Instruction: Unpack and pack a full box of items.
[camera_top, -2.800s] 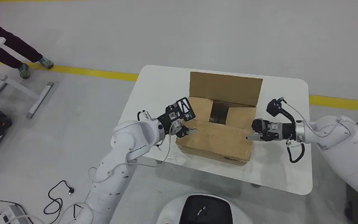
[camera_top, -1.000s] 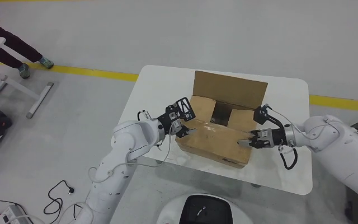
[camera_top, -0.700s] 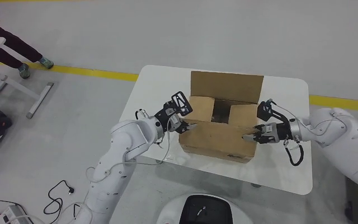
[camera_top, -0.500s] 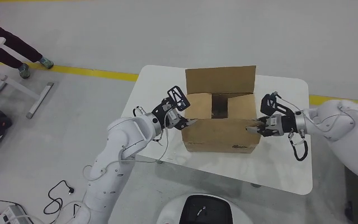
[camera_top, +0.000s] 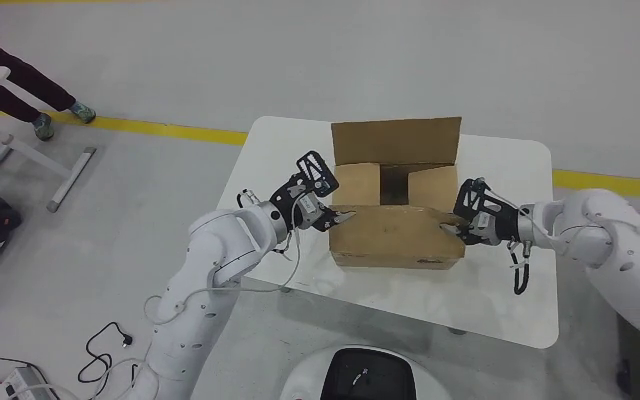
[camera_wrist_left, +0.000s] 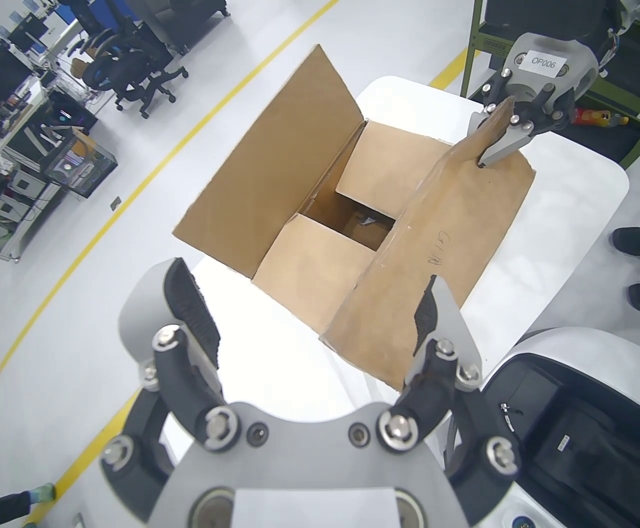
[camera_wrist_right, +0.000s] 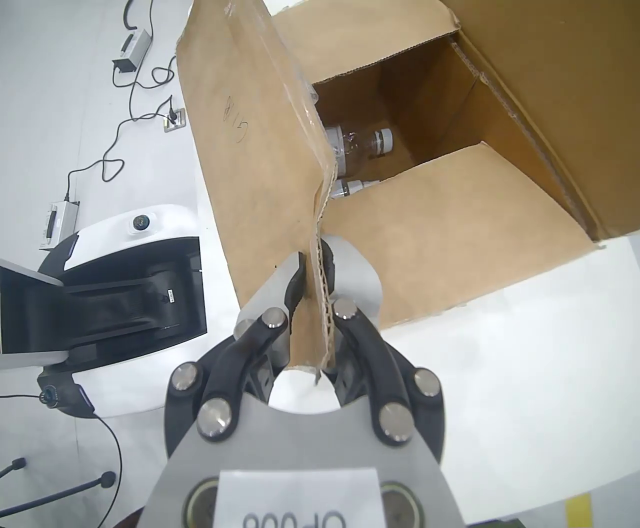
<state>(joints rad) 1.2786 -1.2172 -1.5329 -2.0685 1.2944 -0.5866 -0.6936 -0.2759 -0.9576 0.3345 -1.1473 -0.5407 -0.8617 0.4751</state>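
A brown cardboard box (camera_top: 398, 210) stands on the white table (camera_top: 500, 300) with its flaps up. My right gripper (camera_wrist_right: 314, 272) is shut on the corner of the box's near long flap (camera_wrist_right: 250, 150), which it holds at the right end of the box (camera_wrist_left: 310, 210). My left gripper (camera_wrist_left: 310, 305) is open at the flap's other end, its fingers apart and off the cardboard. The same left gripper (camera_top: 336, 215) sits by the box's left corner in the top view. Clear bottles (camera_wrist_right: 357, 145) with white caps lie inside the box.
The far long flap (camera_top: 395, 140) stands upright at the back. Two short side flaps (camera_wrist_left: 320, 250) are folded inward over the opening. Bare table top lies to the right and front of the box. A yellow floor line (camera_top: 150, 127) runs behind the table.
The box has turned and shifted a little to the right on the table. My right gripper went from beside the flap's corner to shut on it, and the left arm rose slightly.
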